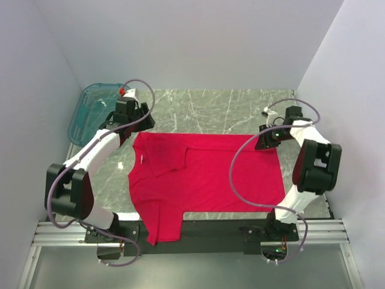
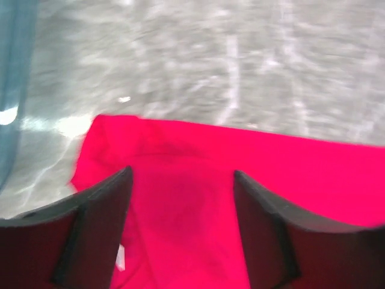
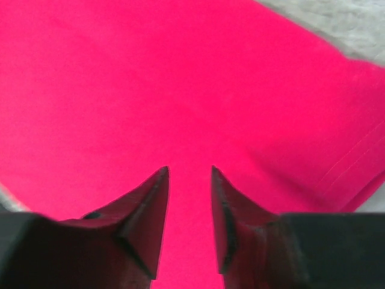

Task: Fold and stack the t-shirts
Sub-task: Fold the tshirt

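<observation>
**A:** Where does the bright red short-sleeved cloth t-shirt (image 1: 210, 174) lie?

**B:** Spread flat on the grey marble-patterned table (image 1: 204, 108), its long axis running left to right; the collar and small white neck label (image 1: 142, 158) are toward the left edge and the hem toward the right edge. The far sleeve is folded in over the chest; the near sleeve hangs over the near edge onto the black base rail (image 1: 210, 229).

**A:** And the fingers?

**B:** The left gripper (image 2: 181, 174) hovers over the far left corner of the shirt, fingers wide apart with nothing between them. The right gripper (image 3: 188, 170) sits over the far right corner, by the hem; its fingers stand narrow, with a slit of red showing between them. They do not nip any cloth.

**A:** So which way is the cloth from each?

**B:** Directly beneath both, and stretching away toward the near edge; the far border of the shirt runs just beyond the left fingertips. Each arm is nearest its own far corner. The see-through teal plastic tub (image 1: 90, 108) stands at the far left corner of the table, just beside the left arm and apart from the shirt.

**A:** The next move, then?

**B:** My guess is both pinch that far border and drag it away from the near edge, shifting the whole shirt farther onto the table; the two ends would need to travel evenly.
</observation>
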